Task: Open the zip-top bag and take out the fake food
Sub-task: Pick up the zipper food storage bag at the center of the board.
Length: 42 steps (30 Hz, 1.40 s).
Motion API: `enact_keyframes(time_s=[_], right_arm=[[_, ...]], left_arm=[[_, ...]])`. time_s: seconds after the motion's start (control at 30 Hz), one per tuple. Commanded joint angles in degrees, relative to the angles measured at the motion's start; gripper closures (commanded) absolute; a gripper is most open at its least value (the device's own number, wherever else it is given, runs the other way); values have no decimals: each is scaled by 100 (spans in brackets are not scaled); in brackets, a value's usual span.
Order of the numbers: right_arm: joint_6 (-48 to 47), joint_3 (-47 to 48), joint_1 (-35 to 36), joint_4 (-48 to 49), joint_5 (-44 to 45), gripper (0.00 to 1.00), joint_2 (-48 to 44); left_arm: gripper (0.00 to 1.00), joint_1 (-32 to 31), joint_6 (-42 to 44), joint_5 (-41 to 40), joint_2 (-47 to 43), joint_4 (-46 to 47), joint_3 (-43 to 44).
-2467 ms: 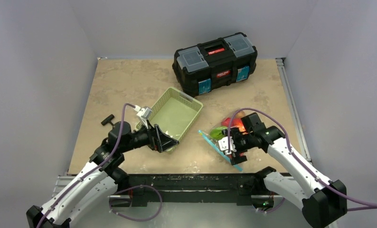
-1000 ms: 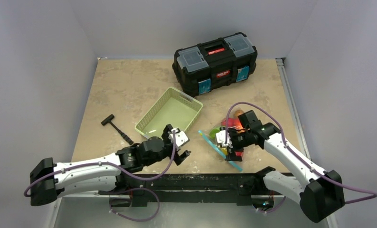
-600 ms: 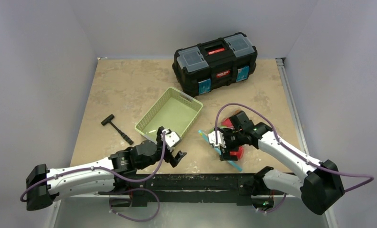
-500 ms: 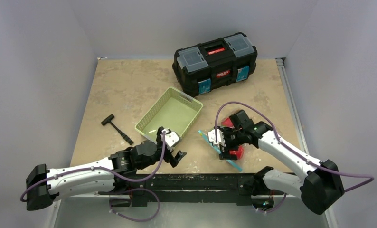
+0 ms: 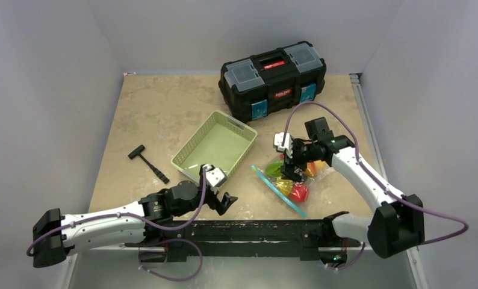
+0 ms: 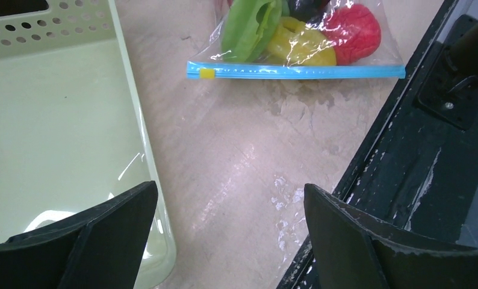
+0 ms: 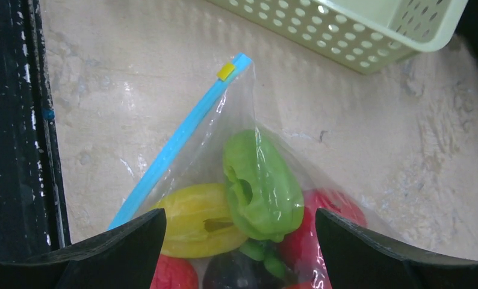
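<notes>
Near the tabletop's front edge, right of centre, your zip-top bag (image 5: 278, 185) lies flat with the fake food (image 5: 297, 192) inside it. Your right arm arches forward, elbow raised, and its right pincer (image 5: 292, 164) hangs released, pointing down over the bag. Your left arm lies low, stretched along the front edge, its left pincer (image 5: 223, 200) spread and empty by the green basket (image 5: 191, 158)'s near corner.
</notes>
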Motion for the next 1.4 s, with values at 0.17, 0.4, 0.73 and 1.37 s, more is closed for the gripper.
enact_keyframes(time_s=[0.17,0.4,0.73,1.37], right_arm=[[265,88,-38,331,158,9,527],[703,250,-29,693,353,23,843],[1024,296,-31,862,219,100,606],[220,463,-29,-199,-1532,100,-83]], left_arm=[[0,-9,-1235,-5,-77,810,-93],[0,87,-2251,161,379,1645,-47],[6,374,-4861,340,2273,4110,-377],[23,370,-5857,-385,4297,5090,397]])
